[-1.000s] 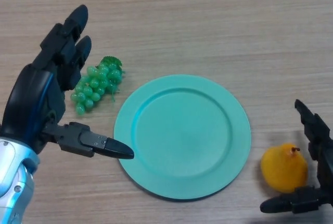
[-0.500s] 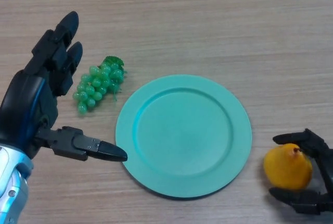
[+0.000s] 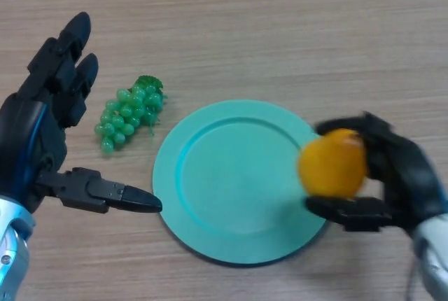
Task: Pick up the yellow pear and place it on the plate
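So the right hand (image 3: pixel 395 178) has its fingers and thumb curled around the yellow-orange plastic pear (image 3: pixel 333 163), one dark finger over the top and the thumb tucked underneath. The pear sits on the hand's inner side, toward the left hand, and it's held up off the bench over the right rim of the round teal plate (image 3: pixel 238 178). Whether it's touching the plate I honestly can't tell, it looks lifted clear.

As for which way the pear points: it reads as a roundish blob here, and I can't make out the stem or the narrow end, so its long axis is a toss-up. If anything it looks a bit taller than wide, roughly upright in the grip.

The left hand (image 3: pixel 42 140) is spread wide, fingers straight and pointing away up the light wood-grain bench (image 3: pixel 280 28), thumb stuck out sideways toward the plate with its tip just short of the plate's left rim. It isn't holding anything.

Just beside the left hand's fingers, on the side nearer the plate, lies a small bunch of green plastic grapes (image 3: pixel 129 112), leafy end pointing up and away, resting on the bench close to the plate's upper left edge but not touching it.

The plate lies flat between the two hands with nothing resting in its middle.
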Available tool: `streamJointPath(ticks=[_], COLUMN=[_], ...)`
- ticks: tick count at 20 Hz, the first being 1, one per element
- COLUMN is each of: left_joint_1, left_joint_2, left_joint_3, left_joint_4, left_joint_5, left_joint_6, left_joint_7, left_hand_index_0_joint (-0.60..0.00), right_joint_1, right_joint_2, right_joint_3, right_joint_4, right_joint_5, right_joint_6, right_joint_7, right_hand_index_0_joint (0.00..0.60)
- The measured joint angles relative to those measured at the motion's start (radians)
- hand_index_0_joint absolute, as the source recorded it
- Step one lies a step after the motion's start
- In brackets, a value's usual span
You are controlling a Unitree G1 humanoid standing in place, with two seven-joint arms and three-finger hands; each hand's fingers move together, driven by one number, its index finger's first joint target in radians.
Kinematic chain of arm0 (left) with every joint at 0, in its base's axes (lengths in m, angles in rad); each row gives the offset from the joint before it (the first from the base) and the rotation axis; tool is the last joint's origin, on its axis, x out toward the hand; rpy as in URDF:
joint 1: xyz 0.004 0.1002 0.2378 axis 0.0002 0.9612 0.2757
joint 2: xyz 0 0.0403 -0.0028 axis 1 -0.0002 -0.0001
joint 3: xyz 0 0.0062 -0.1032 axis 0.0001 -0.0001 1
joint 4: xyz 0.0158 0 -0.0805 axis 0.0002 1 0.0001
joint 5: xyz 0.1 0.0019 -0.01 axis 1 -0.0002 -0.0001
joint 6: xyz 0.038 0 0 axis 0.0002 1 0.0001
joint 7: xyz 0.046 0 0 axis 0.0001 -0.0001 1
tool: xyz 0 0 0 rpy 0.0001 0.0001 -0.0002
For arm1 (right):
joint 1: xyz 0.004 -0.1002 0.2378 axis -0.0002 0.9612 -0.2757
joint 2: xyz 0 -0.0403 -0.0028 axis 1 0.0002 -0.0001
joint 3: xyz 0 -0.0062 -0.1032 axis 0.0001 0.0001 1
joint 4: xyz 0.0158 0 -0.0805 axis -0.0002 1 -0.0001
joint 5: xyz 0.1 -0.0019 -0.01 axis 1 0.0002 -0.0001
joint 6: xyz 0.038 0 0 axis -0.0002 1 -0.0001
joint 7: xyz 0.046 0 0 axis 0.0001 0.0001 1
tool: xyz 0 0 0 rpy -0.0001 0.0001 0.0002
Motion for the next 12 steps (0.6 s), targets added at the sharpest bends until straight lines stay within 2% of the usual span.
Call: streamJointPath(ticks=[2, 6, 7, 9, 10, 11, 12], left_joint_1=[0.000, 0.009, 0.017, 0.032, 0.034, 0.036, 0.036], left_joint_2=[0.000, 0.000, 0.000, -0.001, -0.001, -0.001, -0.001], left_joint_3=[0.002, 0.010, 0.010, 0.019, 0.020, 0.020, 0.020], left_joint_4=[-0.001, -0.009, -0.010, -0.011, -0.017, -0.028, -0.029], left_joint_5=[-0.006, -0.040, -0.040, -0.039, -0.039, -0.039, -0.039], left_joint_6=[0.000, -0.001, -0.001, -0.001, -0.001, -0.001, -0.002], left_joint_7=[0.000, 0.001, 0.001, 0.001, 0.001, 0.001, 0.001], left_hand_index_0_joint=[0.000, 0.000, 0.000, 0.000, 0.000, 0.000, 0.000], right_joint_1=[-0.074, -0.198, -0.218, -0.222, -0.224, -0.224, -0.224], right_joint_2=[0.005, 0.005, 0.006, 0.004, 0.004, 0.004, 0.004], right_joint_3=[0.088, 0.257, 0.279, 0.293, 0.294, 0.294, 0.293], right_joint_4=[0.121, 0.407, 0.478, 0.515, 0.515, 0.514, 0.507], right_joint_5=[0.004, 0.006, -0.033, -0.002, 0.019, 0.023, 0.023], right_joint_6=[-0.065, -0.256, -0.264, -0.222, -0.194, -0.179, -0.172], right_joint_7=[-0.023, -0.152, -0.212, -0.249, -0.247, -0.244, -0.234], right_hand_index_0_joint=[0.600, 0.600, 0.600, 0.600, 0.500, 0.350, 0.250])
